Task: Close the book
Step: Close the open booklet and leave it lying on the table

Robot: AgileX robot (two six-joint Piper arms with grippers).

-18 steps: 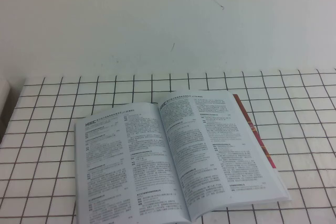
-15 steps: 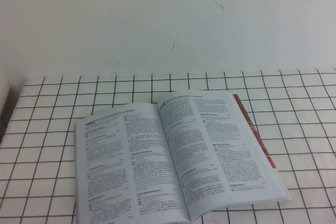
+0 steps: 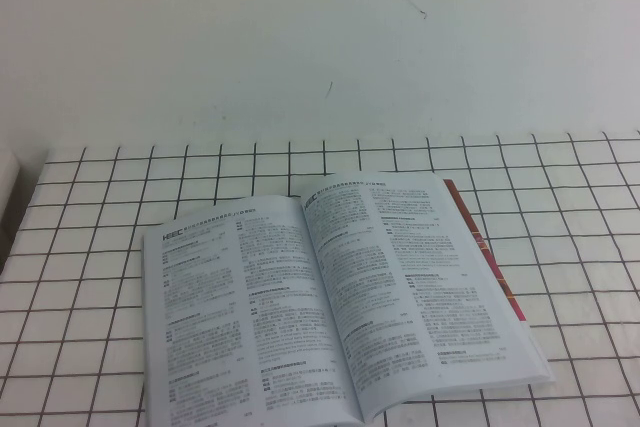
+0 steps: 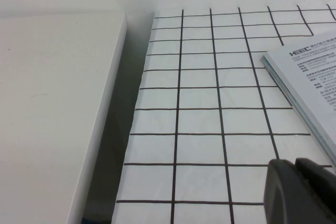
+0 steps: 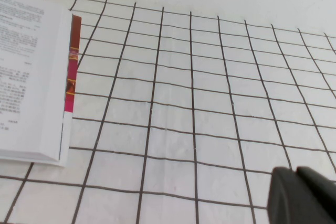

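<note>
Left of book [image 3: 340,297]: left hand [image 4: 300,192]; right of it: right hand [image 5: 303,195]; opening of both indeterminable. Book unmoved, open; closing unstarted.

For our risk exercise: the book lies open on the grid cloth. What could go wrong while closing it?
The left gripper sits off the book, beside its left page; the right gripper over the cloth to its right. Catching only a few thin pages may crease them. Pushing could slide the book or bunch the cloth.
</note>
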